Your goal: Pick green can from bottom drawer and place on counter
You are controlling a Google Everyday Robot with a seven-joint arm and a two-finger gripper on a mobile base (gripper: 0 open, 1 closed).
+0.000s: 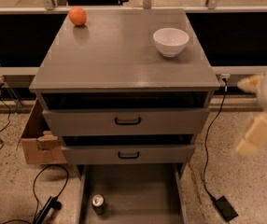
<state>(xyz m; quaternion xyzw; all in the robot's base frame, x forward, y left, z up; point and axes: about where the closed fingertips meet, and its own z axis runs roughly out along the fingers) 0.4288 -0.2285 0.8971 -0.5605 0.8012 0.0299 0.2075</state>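
The green can [98, 203] stands upright in the open bottom drawer [140, 190], near its front left, with its silver top showing. The counter [119, 59] is the grey top of the cabinet above it. My gripper [255, 108] hangs at the right edge of the view, right of the cabinet at the height of the upper drawers and well away from the can. Its two cream fingers [259, 134] stand apart with nothing between them.
An orange [77, 16] sits at the counter's back left and a white bowl [171, 41] at its back right. Both upper drawers with black handles are slightly open. A cardboard box [36, 141] stands left of the cabinet. Cables and a black adapter [226, 208] lie on the floor.
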